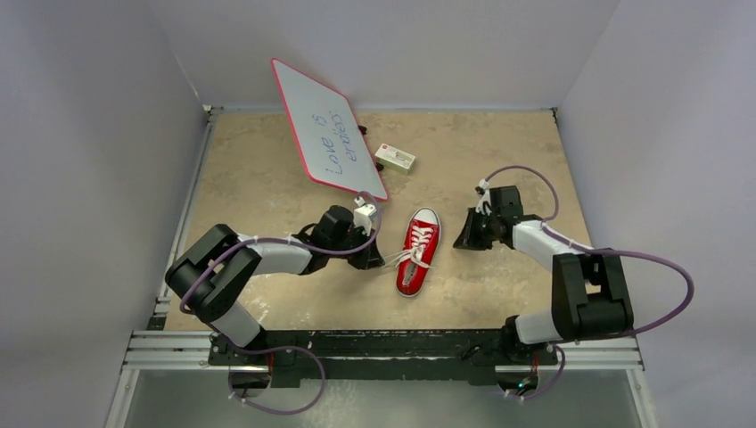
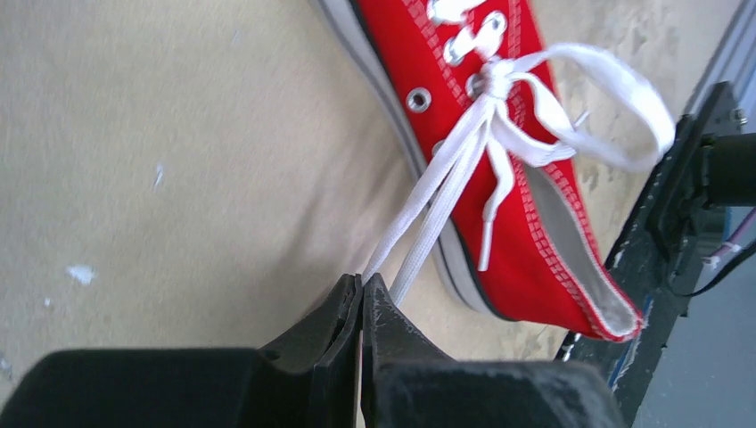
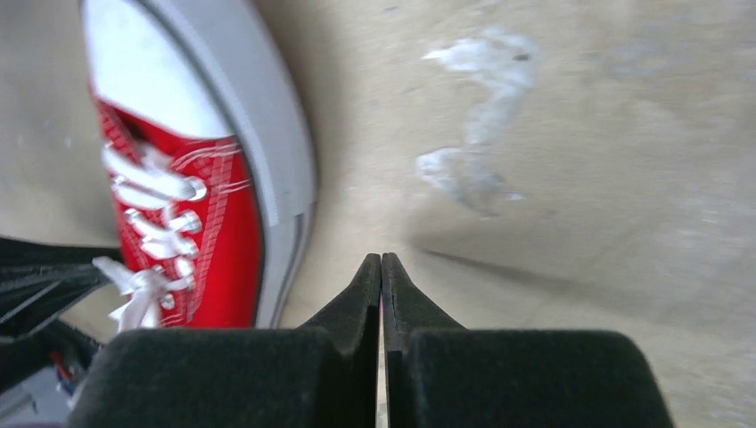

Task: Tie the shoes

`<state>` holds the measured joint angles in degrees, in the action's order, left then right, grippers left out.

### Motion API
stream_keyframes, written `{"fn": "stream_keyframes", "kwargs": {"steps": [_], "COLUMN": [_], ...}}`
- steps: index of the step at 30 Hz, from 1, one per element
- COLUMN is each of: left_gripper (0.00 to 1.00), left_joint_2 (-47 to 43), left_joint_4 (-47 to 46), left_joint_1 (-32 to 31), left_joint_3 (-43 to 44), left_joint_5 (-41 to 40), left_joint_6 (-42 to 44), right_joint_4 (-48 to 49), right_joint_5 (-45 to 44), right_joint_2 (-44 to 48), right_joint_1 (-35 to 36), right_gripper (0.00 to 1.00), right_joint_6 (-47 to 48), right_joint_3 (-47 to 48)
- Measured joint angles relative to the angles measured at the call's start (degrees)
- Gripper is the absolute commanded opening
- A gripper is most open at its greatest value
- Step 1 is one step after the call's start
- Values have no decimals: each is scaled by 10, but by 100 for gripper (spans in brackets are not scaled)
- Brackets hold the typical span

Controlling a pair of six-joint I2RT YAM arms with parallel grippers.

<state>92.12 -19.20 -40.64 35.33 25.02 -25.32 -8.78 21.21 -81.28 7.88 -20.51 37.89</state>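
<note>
A small red canvas sneaker point(image 1: 419, 251) with a white toe cap and white laces lies in the middle of the table, toe pointing away. It also shows in the left wrist view point(image 2: 526, 178) and the right wrist view point(image 3: 192, 205). My left gripper point(image 2: 363, 283) is just left of the shoe point(image 1: 373, 259) and is shut on a doubled strand of white lace point(image 2: 437, 192) that runs taut to the knot point(image 2: 496, 78). A lace loop point(image 2: 624, 107) lies on the far side of the knot. My right gripper point(image 3: 382, 260) is shut and empty, low over the table right of the shoe point(image 1: 470, 234).
A red-framed whiteboard point(image 1: 326, 127) with writing leans at the back left. A small white box point(image 1: 395, 159) lies behind the shoe. Grey walls enclose the table, and a black rail point(image 1: 374, 343) runs along the near edge.
</note>
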Motion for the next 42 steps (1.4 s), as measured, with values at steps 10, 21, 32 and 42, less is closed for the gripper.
{"fn": "stream_keyframes", "kwargs": {"steps": [10,21,32,42], "left_gripper": [0,0,0,0], "left_joint_2": [-10,-14,-14,-14], "left_joint_4": [23,8,2,-17], "left_joint_1": [0,0,0,-3], "left_joint_3": [-16,-7,3,3], "left_joint_5": [-10,4,18,18], "left_joint_6": [-2,-12,-16,-22], "right_joint_4": [20,-34,-136,-244], "right_joint_5": [-15,137,183,-15], "right_joint_2": [-10,83,-39,-27], "right_joint_1": [-44,-21,63,163], "right_gripper": [16,63,95,92], "right_joint_6": [-6,23,73,142], "right_joint_3": [-7,42,94,197]}}
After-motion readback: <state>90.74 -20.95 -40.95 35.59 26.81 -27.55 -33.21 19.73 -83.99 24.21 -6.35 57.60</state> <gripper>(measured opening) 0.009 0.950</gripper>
